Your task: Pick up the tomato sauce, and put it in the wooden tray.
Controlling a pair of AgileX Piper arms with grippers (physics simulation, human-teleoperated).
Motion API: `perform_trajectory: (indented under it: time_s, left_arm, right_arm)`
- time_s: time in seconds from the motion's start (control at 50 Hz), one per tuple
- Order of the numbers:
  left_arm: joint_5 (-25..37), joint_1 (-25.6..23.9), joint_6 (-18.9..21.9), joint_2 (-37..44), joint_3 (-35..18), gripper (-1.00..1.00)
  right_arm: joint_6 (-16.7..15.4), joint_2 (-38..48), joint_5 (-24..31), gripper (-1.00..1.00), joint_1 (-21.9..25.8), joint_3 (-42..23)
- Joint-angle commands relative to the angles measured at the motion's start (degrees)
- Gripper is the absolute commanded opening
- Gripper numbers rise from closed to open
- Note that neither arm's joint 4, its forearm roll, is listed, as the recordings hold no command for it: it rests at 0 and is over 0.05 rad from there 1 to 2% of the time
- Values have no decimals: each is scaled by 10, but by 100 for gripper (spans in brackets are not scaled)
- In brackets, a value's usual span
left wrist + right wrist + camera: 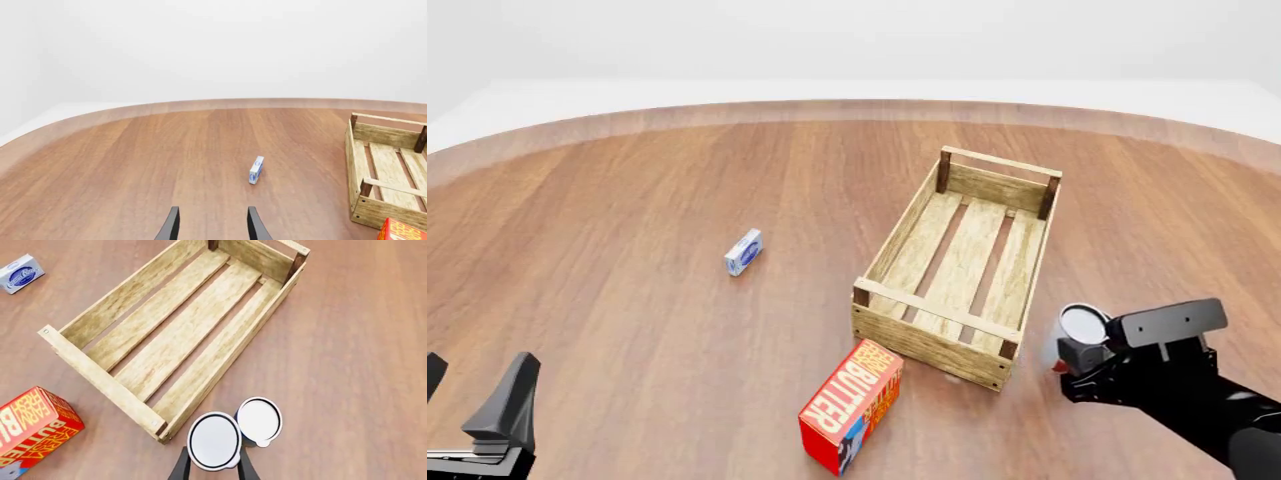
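— Tomato sauce (213, 440): where is it found?
— Beside the wooden tray's (100, 375) near right corner, toward the counter's near edge, clamped in the right tool (212, 462). The left tool (213, 227) is held apart, empty.
— How should it be handled?
— Rigid, smooth metal is judged slippery, so the sides should be gripped mid-height.

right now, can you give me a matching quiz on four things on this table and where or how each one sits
Things:
1. tomato sauce
2. butter box
3. small blue box
4. wooden tray

Places or states:
a. alone on open table, left of the tray
b. nothing inside it
c. between the fingers of the right gripper
d. red, just in front of the tray's near end

Pairs: 1-c, 2-d, 3-a, 4-b
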Motion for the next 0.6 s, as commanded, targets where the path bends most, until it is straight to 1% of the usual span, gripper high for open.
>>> perform_trajectory:
  time_s: [0.02, 0.4, 0.6]
  left_arm:
    - [0, 0, 0, 0, 0, 100]
    - [0, 0, 0, 0, 0, 100]
    - [0, 0, 0, 0, 0, 100]
  right_arm:
    - [9, -28, 31, -100, 3, -10]
    - [4, -61, 71, -100, 3, -23]
    - [-5, -80, 106, -100, 3, -45]
